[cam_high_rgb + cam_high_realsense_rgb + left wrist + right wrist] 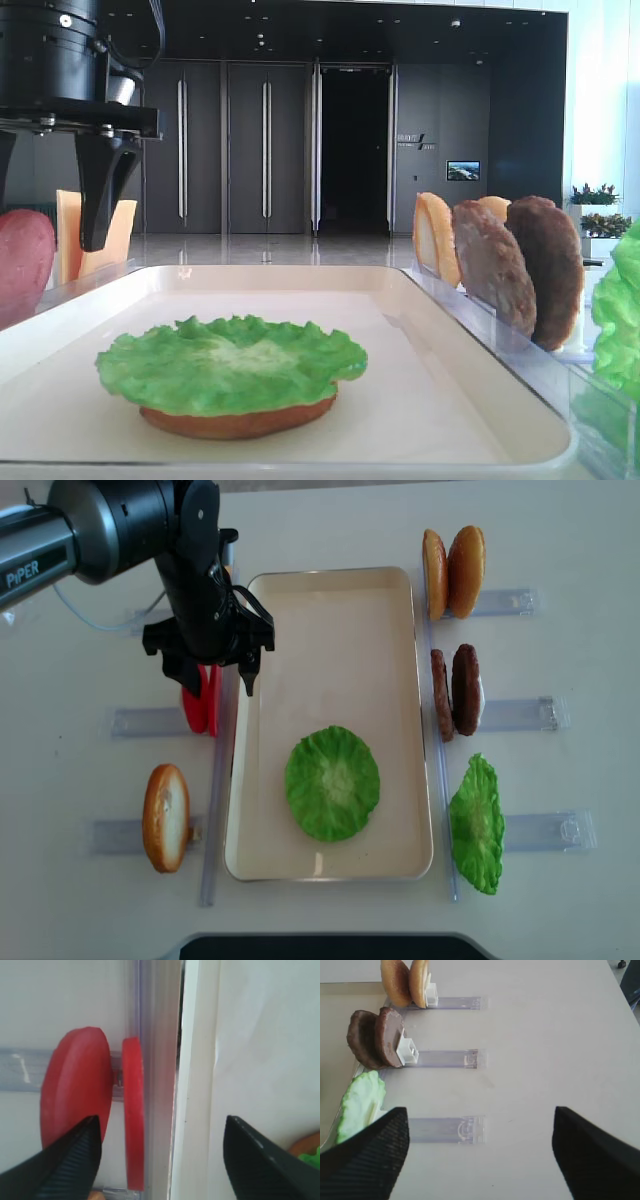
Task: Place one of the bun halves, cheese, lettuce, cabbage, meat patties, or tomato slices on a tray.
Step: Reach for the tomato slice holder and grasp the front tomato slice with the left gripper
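The left gripper (212,668) hangs at the upper left of the overhead frame, pointing straight down on its black arm, jaws spread wide and holding nothing. One finger stands over the two tomato slices (202,702), the other over the left rim of the tray (330,590); the slices stand on edge in a clear holder (150,721) just beside that rim. In the left wrist view the nearer slice (134,1110) shows edge-on between the dark fingertips.

The right gripper (480,1152) appears only in its own wrist view — two black fingers at the bottom corners, far apart, gripping nothing, above bare table.

On the tray, toward its lower half, lies one lettuce (332,783) leaf over a bun half (238,420), of which only the rim shows. A second lettuce leaf (476,825) lies at lower right. Above it stand two meat patties (455,691), then two bun halves (453,572) at upper right. One more bun half (166,817) stands at lower left.

Cheese (92,236) shows only in the low view, partly hidden behind the gripper — the slices cannot be counted.
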Controlling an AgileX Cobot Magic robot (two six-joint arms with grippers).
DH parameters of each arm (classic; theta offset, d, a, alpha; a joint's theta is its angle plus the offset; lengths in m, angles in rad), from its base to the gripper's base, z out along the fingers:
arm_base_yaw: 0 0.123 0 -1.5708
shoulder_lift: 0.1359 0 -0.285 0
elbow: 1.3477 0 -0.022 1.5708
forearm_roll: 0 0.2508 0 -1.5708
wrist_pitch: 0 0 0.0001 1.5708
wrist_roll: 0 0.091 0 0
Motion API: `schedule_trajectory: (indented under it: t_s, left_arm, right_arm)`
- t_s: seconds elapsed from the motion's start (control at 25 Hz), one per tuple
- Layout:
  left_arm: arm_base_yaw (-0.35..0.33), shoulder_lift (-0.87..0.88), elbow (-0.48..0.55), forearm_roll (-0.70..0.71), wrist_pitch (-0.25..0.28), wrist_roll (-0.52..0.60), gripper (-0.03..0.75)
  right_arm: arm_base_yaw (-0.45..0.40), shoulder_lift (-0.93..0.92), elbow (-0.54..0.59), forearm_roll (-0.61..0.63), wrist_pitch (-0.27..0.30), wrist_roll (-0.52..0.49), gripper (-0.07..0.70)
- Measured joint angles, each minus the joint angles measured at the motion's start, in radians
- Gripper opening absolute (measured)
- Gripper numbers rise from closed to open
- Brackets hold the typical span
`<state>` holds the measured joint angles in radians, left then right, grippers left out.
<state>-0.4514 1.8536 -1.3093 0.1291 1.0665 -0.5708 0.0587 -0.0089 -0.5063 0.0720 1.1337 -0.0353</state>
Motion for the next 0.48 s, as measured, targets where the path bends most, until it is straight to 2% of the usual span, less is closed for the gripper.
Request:
schedule_trajectory:
  t_s: [0.28, 0.48]
  left_arm:
    - [0.0, 0.0, 0.0, 0.0, 0.02, 0.0, 0.559]
    - [0.0, 0.0, 0.0, 0.0, 0.026, 0.0, 0.421]
  right_arm:
    - [0.0, 0.0, 0.0, 0.0, 0.0, 0.0, 0.556]
    - [0.0, 0.0, 0.0, 0.0, 0.0, 0.0, 0.556]
